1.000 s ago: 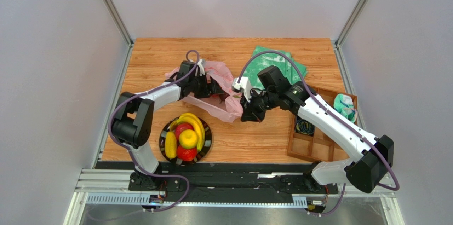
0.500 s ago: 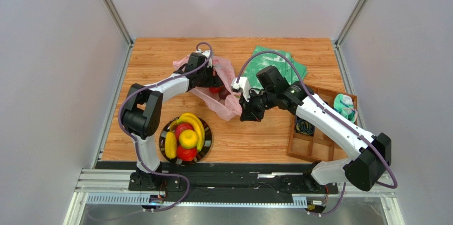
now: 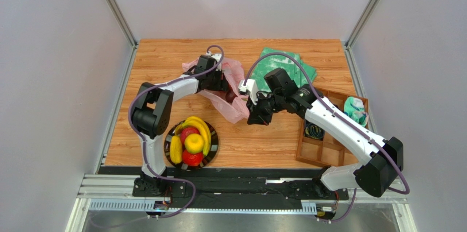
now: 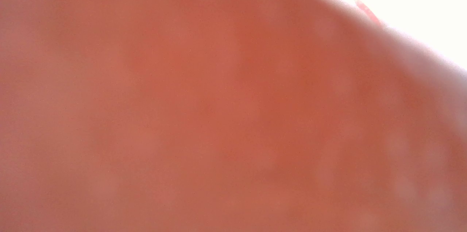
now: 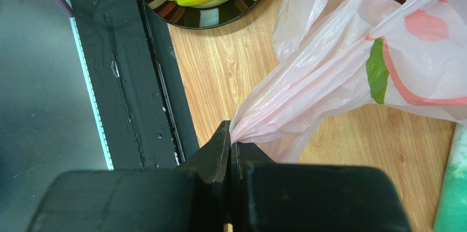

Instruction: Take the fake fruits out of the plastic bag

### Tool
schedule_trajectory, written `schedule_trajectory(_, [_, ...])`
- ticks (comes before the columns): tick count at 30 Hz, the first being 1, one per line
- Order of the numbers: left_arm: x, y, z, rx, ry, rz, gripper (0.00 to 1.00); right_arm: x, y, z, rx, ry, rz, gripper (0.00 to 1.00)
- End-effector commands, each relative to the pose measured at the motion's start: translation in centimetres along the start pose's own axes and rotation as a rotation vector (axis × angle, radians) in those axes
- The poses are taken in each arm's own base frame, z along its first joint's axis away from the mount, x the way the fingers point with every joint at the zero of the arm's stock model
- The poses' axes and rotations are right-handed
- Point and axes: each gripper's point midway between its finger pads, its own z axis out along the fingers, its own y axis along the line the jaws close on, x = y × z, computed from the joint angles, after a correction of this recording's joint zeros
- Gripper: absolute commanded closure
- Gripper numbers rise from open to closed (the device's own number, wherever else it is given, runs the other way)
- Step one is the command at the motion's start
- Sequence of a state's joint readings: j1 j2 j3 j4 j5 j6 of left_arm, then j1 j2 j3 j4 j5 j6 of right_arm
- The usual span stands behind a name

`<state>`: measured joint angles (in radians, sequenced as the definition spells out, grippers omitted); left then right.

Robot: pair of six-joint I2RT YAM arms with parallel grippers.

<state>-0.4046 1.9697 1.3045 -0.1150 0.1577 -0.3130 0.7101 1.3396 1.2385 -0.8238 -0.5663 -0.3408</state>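
**Item 1.** Thin, crinkly, translucent pink plastic bag (image 3: 234, 109). Lies crumpled at centre of top view on the light wooden table (image 3: 164, 57), btwn the two arms. In the right wrist view (image 5: 351, 62) it fills the upper right and shows green and red print.

**Item 2.** Right gripper (image 3: 252, 117), just right of centre in top view. Jaws pinched tight on a gathered fold of bag film at lower centre of the wrist view (image 5: 230, 136). Film runs taut from there toward upper right.

**Item 3.** Left gripper (image 3: 222, 81), upper centre of top view, tip sunk in the bag's mouth. Fingers are hidden by film. Left wrist view is blurred pinkish-red w/ white glare in the upper right corner, so jaw opening can't be told.

**Item 4.** Glossy fake fruits (image 3: 192, 141): yellow bananas, a lemon and red apples, heaped on a dark round striped plate (image 3: 215, 145) at lower left of centre (plate rim also at top of right wrist view (image 5: 219, 16)). One dark reddish rounded piece (image 3: 231, 96) shows inside the bag, beside the left gripper.

**Item 5.** Misc.: folded green cloth (image 3: 296, 68) at upper right, and a wooden compartment tray (image 3: 323, 150) at the right edge.
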Motion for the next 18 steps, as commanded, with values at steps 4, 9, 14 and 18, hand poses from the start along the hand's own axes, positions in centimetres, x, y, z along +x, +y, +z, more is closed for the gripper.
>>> schedule_trajectory(4, [-3.3,-0.8,1.5,0.049,-0.071,0.060,0.51,0.1,0.1,0.1,-0.004,-0.010,0.007,1.00])
schedule_trajectory(9, [-3.2,-1.2,1.3,0.089,-0.068,0.067,0.88,0.3,0.0,0.2,-0.005,-0.006,0.013,1.00])
schedule_trajectory(14, [-4.2,-1.8,-1.2,0.140,-0.094,0.074,1.00,0.1,-0.6,0.1,0.010,-0.009,0.019,1.00])
schedule_trajectory(18, [-4.8,-2.1,-4.7,0.210,-0.103,0.066,1.00,-0.5,-2.1,0.0,0.061,-0.032,0.063,1.00])
